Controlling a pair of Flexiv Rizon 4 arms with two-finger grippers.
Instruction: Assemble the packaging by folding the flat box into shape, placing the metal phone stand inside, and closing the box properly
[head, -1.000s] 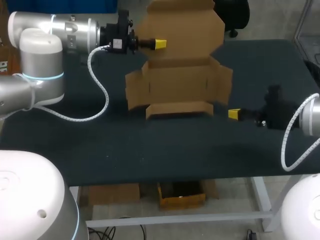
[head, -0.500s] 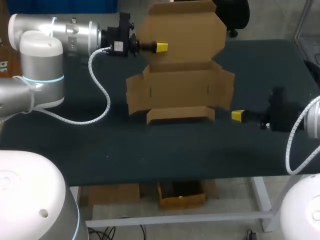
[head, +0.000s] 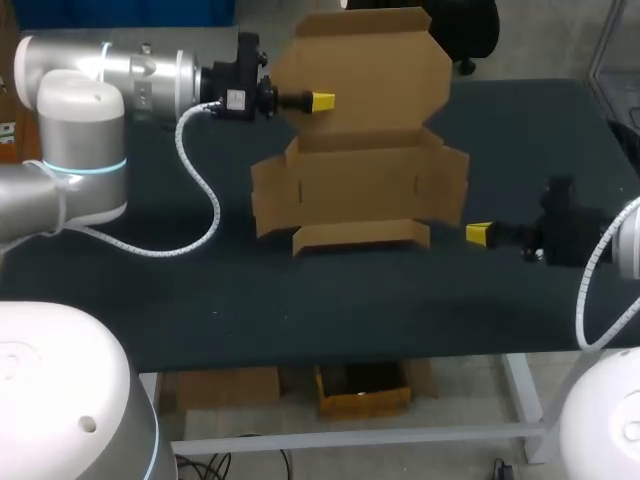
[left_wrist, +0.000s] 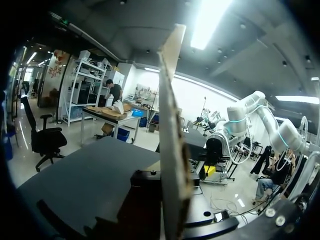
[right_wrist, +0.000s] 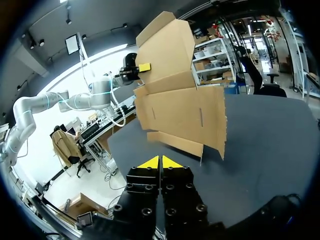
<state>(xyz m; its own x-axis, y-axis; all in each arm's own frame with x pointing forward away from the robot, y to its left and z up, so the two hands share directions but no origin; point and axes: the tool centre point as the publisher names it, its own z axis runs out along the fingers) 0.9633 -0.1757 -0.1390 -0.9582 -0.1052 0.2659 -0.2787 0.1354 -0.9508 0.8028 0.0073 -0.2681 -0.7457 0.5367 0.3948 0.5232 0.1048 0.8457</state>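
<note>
The flat brown corrugated cardboard box (head: 360, 185) is held upright above the dark matte table (head: 300, 300) (flaps spread out). The left gripper (head: 322, 100) pinches its tall upper panel. The right gripper (right_wrist: 161, 161), yellow tips pressed together on nothing, is near its right flap.

A dark cloth-topped table (head: 330, 300) on white metal legs has an unfolded brown cardboard box (head: 360, 185) held above it. The box is held upright just ahead of the right gripper (head: 479, 232), with its lower flap above the cloth.
</note>
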